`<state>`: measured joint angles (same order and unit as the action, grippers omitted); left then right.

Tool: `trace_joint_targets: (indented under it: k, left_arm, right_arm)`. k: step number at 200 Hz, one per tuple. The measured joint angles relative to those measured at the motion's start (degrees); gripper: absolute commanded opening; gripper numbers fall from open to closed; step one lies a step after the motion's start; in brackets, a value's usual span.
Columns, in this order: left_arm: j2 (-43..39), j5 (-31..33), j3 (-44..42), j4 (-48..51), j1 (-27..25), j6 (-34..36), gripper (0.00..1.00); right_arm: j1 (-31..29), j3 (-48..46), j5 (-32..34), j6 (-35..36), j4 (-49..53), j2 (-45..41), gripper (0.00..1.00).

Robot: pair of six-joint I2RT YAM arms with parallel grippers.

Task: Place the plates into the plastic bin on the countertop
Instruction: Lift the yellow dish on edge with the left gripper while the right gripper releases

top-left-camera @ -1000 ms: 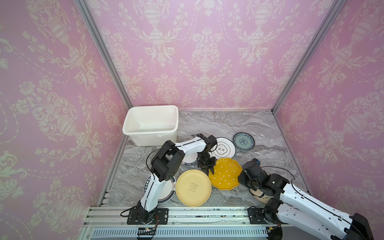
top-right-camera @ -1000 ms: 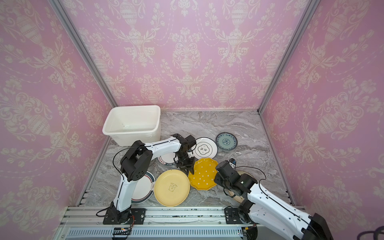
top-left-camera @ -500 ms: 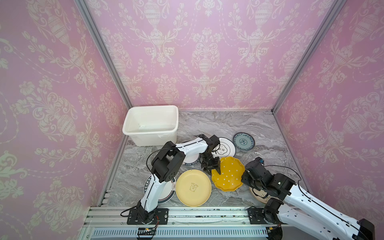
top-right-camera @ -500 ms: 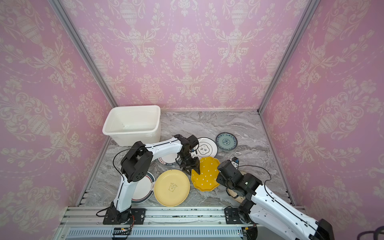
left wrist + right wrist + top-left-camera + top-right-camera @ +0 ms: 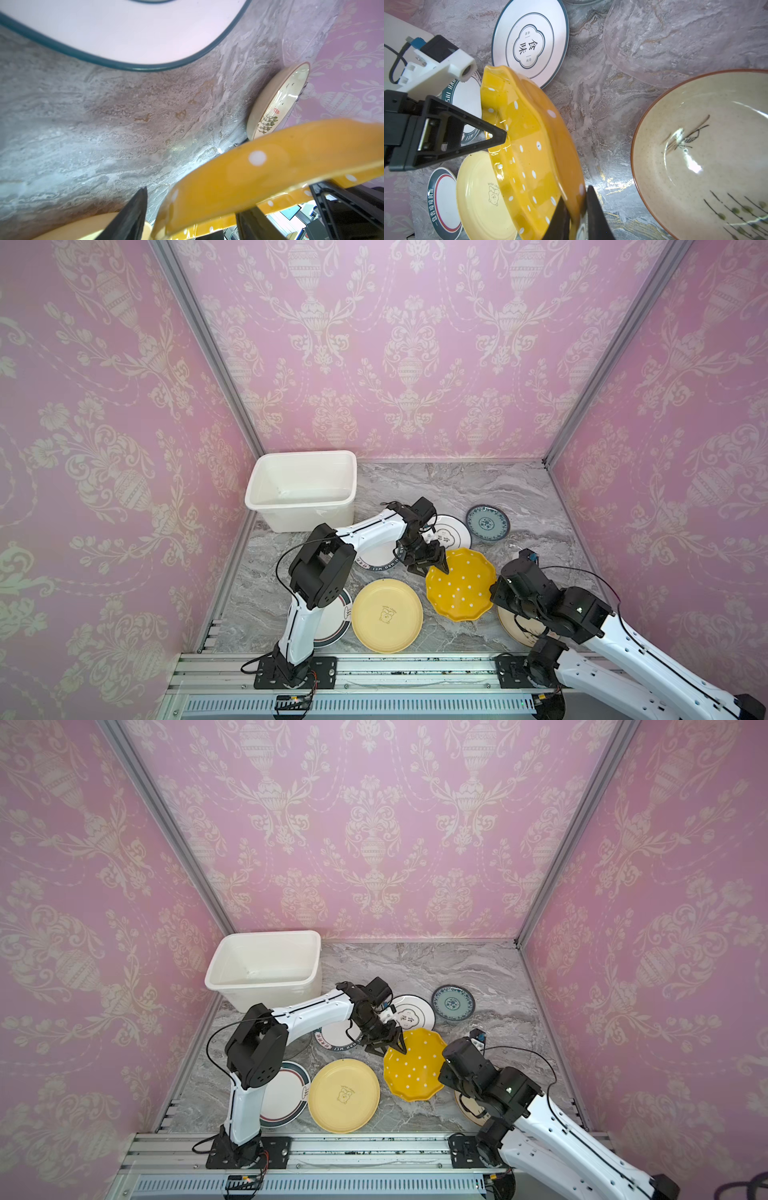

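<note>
The space is enclosed on three sides by pink walls (image 5: 395,344) papered with a cream pattern of urns, flowers and garlands, and the panels are joined at the two back corners by slanting grey metal posts (image 5: 208,352). Along the front edge a slotted aluminium rail (image 5: 415,668) is laid, with a ribbed grey strip (image 5: 374,705) set below it. The scene is lit softly and evenly.

Top views high, frontal, facing down; wrist views close, sharing dotted plate (image 5: 529,155).
</note>
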<state>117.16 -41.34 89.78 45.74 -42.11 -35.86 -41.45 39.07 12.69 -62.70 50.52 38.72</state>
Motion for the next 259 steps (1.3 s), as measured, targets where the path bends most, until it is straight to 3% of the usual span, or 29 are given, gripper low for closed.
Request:
trace_joint_targets:
  k: [121, 239, 259]
  left_arm:
    - [-10.7, -6.6, -11.3, -14.5, 3.3, -1.1, 0.52]
    - [-17.1, -11.3, -16.3, -21.1, 4.9, -6.5, 0.14]
    - [-17.6, -11.4, -17.0, -22.4, 4.9, -7.7, 0.03]
  right_arm:
    - [7.9, 2.0, -8.2, 0.3, -5.3, 1.6, 0.0]
    - [11.1, 3.5, -7.3, 0.2, -5.1, 4.2, 0.0]
    - [11.1, 3.8, -7.1, 0.2, -4.8, 4.7, 0.19]
